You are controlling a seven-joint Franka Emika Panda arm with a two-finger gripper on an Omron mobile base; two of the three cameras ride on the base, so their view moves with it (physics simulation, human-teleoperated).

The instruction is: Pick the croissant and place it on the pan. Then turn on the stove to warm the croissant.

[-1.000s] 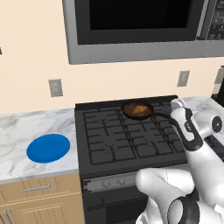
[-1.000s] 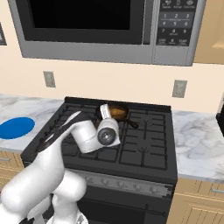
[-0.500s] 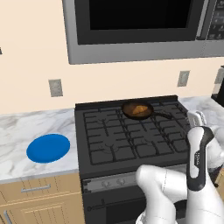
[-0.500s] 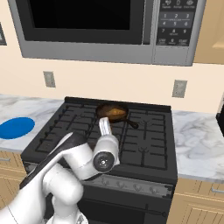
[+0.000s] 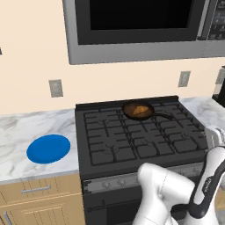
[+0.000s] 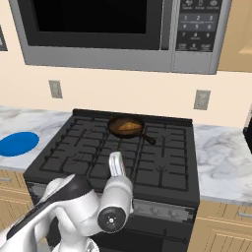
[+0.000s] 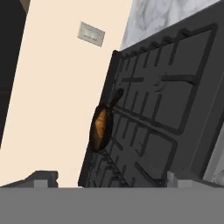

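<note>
while the croissant (image 5: 140, 109) lies in the pan (image 5: 133, 115), the released claw (image 7: 109, 178) hangs well apart.

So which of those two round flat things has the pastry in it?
The dark frying pan at the back of the stove holds the croissant. The blue plate on the marble counter is bare.
</note>
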